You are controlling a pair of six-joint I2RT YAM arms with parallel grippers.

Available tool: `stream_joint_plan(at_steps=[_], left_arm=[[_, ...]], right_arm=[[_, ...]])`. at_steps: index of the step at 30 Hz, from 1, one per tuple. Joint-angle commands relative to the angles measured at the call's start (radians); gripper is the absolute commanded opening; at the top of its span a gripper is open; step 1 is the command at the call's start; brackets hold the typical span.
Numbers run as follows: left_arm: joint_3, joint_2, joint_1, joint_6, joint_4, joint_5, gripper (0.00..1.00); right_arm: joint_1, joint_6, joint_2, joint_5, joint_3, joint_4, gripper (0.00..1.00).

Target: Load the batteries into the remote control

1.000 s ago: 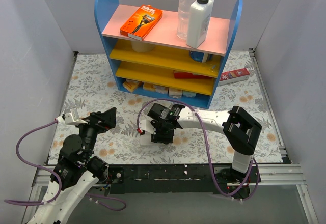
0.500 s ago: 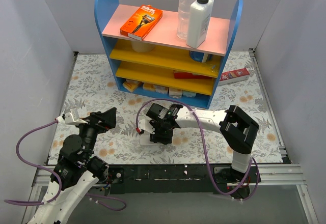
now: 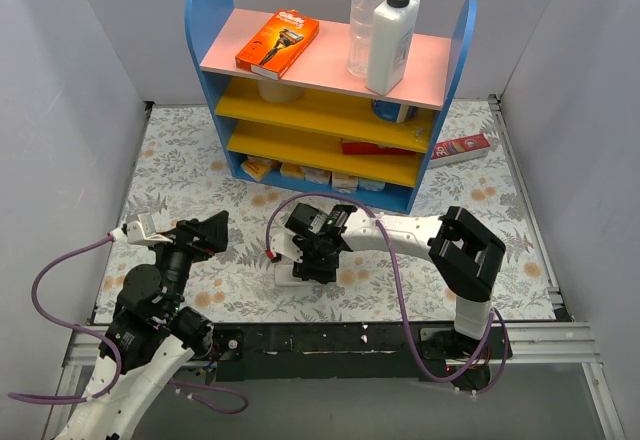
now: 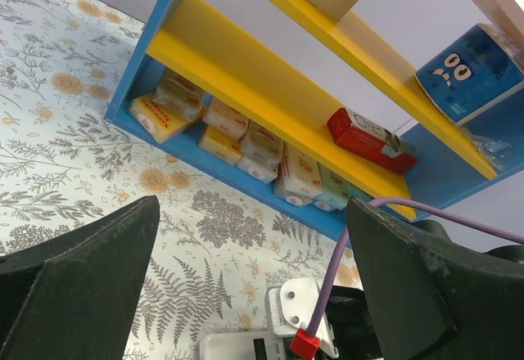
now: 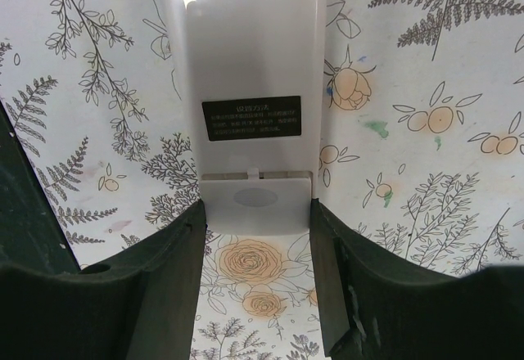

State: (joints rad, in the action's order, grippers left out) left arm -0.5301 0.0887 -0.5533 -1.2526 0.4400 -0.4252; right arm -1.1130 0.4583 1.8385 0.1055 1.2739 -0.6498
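The remote control (image 5: pixel 254 65) lies back-up on the flowered table, a dark label on its white back. My right gripper (image 5: pixel 256 213) is low over its near end, with the fingers (image 5: pixel 176 254) pressed against both sides of the end cover that bears an oval mark. In the top view the right gripper (image 3: pixel 312 258) covers most of the remote control (image 3: pixel 284 279). My left gripper (image 3: pixel 205 232) is open and empty, off to the left. In the left wrist view the left gripper (image 4: pixel 252 213) looks mainly at the shelf unit. No batteries show.
A blue shelf unit (image 3: pixel 330 170) with yellow shelves stands behind, holding small packets, a red box (image 4: pixel 368 137) and, on top, two bottles and an orange box (image 3: pixel 277 42). A red-and-white carton (image 3: pixel 460 146) lies at the right of the shelf. A purple cable (image 3: pixel 280 220) loops over the right wrist.
My right gripper has stayed at the remote control. The left arm has not moved.
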Motion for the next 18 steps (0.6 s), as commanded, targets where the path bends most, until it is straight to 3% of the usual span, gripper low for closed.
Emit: stream_joint_plan(at_steps=[1, 18], left_arm=[[0.01, 0.005, 0.006, 0.016, -0.009, 0.006, 0.98], [0.012, 0.006, 0.009, 0.016, -0.009, 0.013, 0.98]], right_arm=[[-0.001, -0.01, -0.025, -0.012, 0.028, -0.024, 0.42], [0.002, -0.018, -0.033, -0.03, 0.015, -0.005, 0.41]])
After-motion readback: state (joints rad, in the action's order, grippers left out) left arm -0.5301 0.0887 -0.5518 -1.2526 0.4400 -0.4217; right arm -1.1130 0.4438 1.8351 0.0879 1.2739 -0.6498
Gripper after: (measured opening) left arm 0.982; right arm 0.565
